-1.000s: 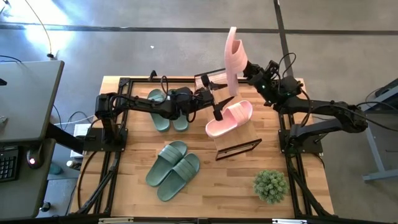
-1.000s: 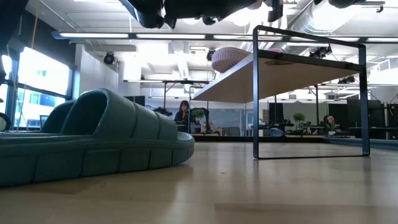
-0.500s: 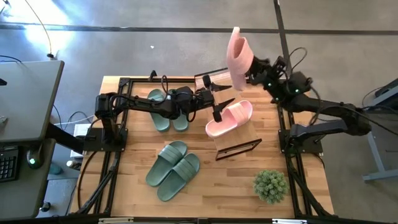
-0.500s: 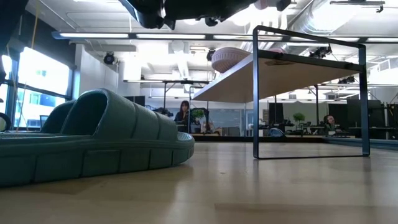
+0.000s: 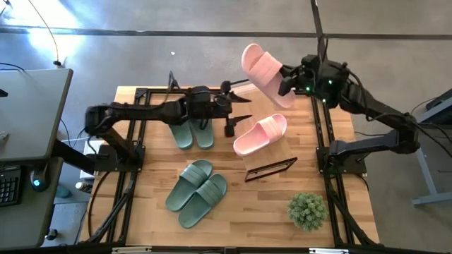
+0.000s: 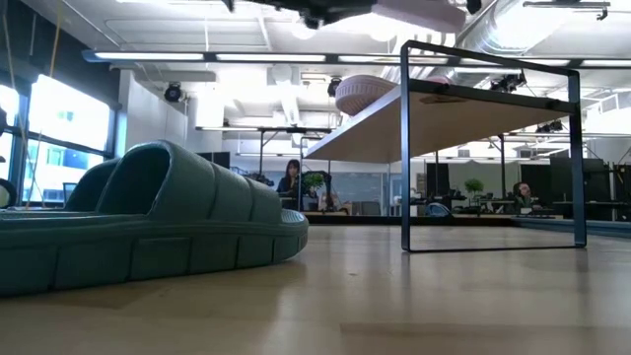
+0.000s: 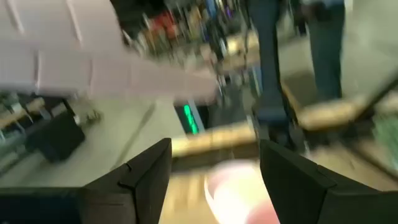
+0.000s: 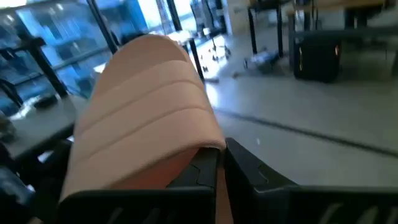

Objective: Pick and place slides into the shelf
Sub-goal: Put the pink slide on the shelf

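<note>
My right gripper [image 5: 285, 80] is shut on a pale pink slide [image 5: 265, 72] and holds it in the air above the table's far right part; the ribbed strap [image 8: 149, 106] fills the right wrist view. The other pink slide [image 5: 260, 134] lies on the shelf's [image 5: 277, 156] wooden top, and shows on it in the low view [image 6: 370, 94]. My left gripper [image 5: 230, 118] is open, just left of the shelf and above the table; in its wrist view [image 7: 214, 180] the pink slide on the shelf [image 7: 239, 196] lies below the fingers. Two green pairs [image 5: 194, 134] [image 5: 196, 192] rest on their soles on the table. My right gripper pinches the pink slide between its two fingers [image 8: 202, 177] at the sole's side edge [image 8: 224, 196], right beside the strap. The fingers come level from the table's right side. The slide is lifted clear and tilted, its strap facing up and toward the left.
A small potted plant [image 5: 307, 209] stands near the table's near right corner. The shelf's black frame [image 6: 404, 148] rises by the green slide [image 6: 148, 227] in the low view. Bare wood lies between the near green pair and the plant.
My right gripper has drawn back toward the right and turned: the pink slide, which stood upright on edge, now lies tilted with its strap up. My left gripper has pulled away from the shelf toward the table's left.
</note>
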Robot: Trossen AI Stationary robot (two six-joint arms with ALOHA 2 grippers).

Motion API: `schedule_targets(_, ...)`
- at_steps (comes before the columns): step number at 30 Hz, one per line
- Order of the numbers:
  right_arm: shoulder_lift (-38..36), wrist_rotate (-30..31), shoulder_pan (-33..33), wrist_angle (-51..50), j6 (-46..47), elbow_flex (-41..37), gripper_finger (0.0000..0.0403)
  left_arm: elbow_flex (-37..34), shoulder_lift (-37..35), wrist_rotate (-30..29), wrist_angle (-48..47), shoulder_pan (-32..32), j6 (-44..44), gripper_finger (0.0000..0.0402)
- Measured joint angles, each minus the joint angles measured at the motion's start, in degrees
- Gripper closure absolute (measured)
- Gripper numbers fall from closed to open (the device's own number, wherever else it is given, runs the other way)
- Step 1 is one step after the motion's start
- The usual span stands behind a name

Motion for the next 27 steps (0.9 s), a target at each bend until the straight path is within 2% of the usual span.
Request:
schedule_targets(3,2.5,-4.8,-3.0,-5.4,3.4,1.7,0.0403,0.0,-3.3,-1.3,-8.1,0.0,2.6,0.0176)
schedule_targets(6,6.6,-8.0,-4.1,-5.8,5.9,1.7,0.0403,0.0,-6.5,-3.7,-14.6,-0.1,5.3,0.0176)
schedule_targets(10,11.9,-7.0,-3.6,-5.6,8.9,1.7,0.0403,0.0,-9.7,-9.0,-23.3,-0.1,9.0,0.0177)
schedule_targets(16,16.0,3.8,-0.5,-5.5,19.2,1.7,0.0403,0.0,-12.8,-15.6,-30.9,-0.1,12.0,0.0177)
schedule_targets(20,17.1,8.6,2.1,-5.9,27.4,1.7,0.0403,0.0,-12.8,-18.6,-33.1,-0.1,13.1,0.0177)
schedule_targets(24,17.2,19.0,6.1,-8.9,33.7,1.7,0.0403,-0.1,-12.8,-21.1,-34.1,-0.1,14.0,0.0177)
schedule_targets(27,17.3,24.0,8.5,-13.7,40.6,1.7,0.0403,-0.1,-12.8,-22.0,-34.3,-0.1,13.9,0.0177)
